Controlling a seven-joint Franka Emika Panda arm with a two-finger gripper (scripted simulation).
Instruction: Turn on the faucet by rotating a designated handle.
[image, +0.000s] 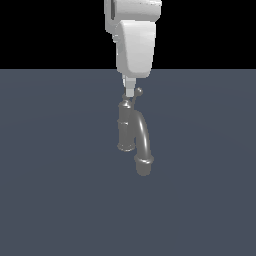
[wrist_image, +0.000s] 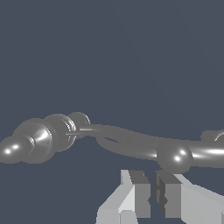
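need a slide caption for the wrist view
Wrist view: claw, fingers nearly closed, beside the ball tip of the handle on the grey faucet.

My arm (image: 134, 42): smooth white rounded housing; gripper (wrist_image: 152, 197): pale grey angular fingers (wrist_image: 124, 201) with darker grey ridged pads (wrist_image: 142, 197).
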